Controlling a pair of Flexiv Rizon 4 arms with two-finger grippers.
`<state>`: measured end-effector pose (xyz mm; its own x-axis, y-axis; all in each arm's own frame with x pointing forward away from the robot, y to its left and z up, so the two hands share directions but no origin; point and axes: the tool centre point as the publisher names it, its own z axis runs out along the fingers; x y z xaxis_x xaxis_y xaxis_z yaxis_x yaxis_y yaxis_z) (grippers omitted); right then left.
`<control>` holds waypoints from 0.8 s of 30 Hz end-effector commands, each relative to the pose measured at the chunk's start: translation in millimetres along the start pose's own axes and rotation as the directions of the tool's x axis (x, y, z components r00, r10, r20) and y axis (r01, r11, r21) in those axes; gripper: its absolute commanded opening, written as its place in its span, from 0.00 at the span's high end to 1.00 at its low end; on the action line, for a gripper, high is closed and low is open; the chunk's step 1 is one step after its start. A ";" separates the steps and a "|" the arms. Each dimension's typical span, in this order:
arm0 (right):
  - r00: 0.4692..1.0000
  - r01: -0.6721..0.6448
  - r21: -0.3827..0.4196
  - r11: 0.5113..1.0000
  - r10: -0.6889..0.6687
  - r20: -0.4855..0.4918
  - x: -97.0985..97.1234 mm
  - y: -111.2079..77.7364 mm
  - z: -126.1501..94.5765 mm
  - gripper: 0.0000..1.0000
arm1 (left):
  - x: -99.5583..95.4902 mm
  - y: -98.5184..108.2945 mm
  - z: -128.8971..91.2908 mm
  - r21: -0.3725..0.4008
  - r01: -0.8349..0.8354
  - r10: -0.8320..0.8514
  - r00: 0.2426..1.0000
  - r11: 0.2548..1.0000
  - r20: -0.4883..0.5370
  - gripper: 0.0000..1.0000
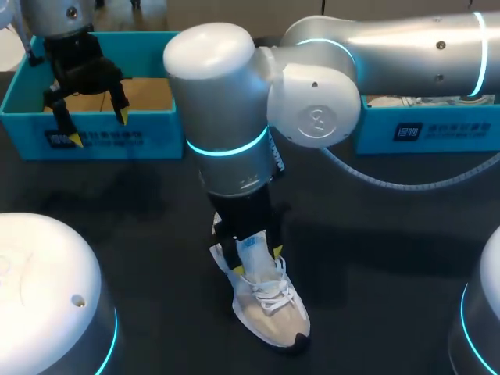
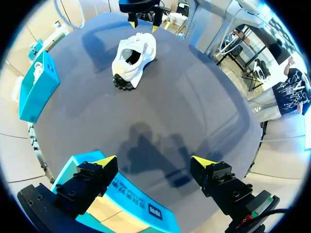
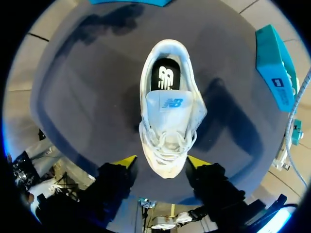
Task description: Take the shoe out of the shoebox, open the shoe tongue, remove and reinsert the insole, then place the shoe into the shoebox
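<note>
Dark table | shoe: 1 | teal boxes: 2 | claws: 2, spread

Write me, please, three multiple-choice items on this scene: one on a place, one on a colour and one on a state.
1. Where is the shoe?
A) inside the shoebox
B) on the table, outside the shoebox
C) lifted in the left gripper

2. What colour is the shoebox?
A) red
B) teal
C) black

3. In what state is the left gripper?
A) open, holding nothing
B) shut on the shoe
C) shut on an insole

Answers:
1 B: the shoe rests on the dark table, well apart from the shoebox at the far edge.
2 B: its walls show teal in the head view.
3 A: its yellow tips stand wide apart over the shoebox with nothing between them.
</note>
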<state>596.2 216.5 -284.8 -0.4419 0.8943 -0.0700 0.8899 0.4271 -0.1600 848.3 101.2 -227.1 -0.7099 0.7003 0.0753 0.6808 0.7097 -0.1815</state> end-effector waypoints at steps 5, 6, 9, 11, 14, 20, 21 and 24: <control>0.999 0.031 0.019 0.999 -0.032 0.024 -5.2 15.6 10.7 0.82 | 0.8 -0.1 -1.0 -0.002 0.000 0.000 1.000 1.000 -0.001 0.00; 0.999 0.032 0.018 0.999 -0.032 0.025 -6.1 16.5 12.2 0.82 | 0.8 -0.1 -1.0 -0.002 0.000 0.000 1.000 1.000 -0.001 0.00; 0.999 0.040 0.004 0.999 -0.040 0.028 -7.7 19.5 15.4 0.84 | 0.8 -0.1 -1.0 -0.002 0.000 0.000 1.000 1.000 -0.001 0.00; 0.998 0.051 -0.010 0.999 -0.051 0.026 -9.3 22.2 18.4 0.84 | 0.8 -0.1 -1.0 -0.002 0.000 0.000 1.000 1.000 -0.001 0.00; 0.997 0.072 -0.032 0.997 -0.071 0.027 -11.7 29.9 26.3 0.83 | 0.8 -0.1 -1.0 -0.002 0.000 0.000 1.000 1.000 -0.001 0.00; 0.994 0.109 -0.074 0.991 -0.107 0.027 -15.4 46.6 38.9 0.81 | 0.8 -0.1 -1.0 -0.002 0.000 0.000 1.000 1.000 -0.001 0.00; 0.993 0.113 -0.084 0.990 -0.111 0.025 -16.0 49.0 41.8 0.81 | 0.8 -0.1 -1.0 -0.002 0.000 0.000 1.000 1.000 -0.001 0.00; 0.993 0.117 -0.098 0.988 -0.117 0.008 -19.1 54.4 50.9 0.82 | 0.8 -0.1 -1.0 -0.002 0.000 0.000 1.000 1.000 -0.001 0.00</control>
<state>644.9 221.2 -331.7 -0.5441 0.8350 -0.0816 0.8387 0.5391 -0.0768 848.3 101.2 -227.1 -0.7099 0.7002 0.0753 0.6807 0.7097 -0.1815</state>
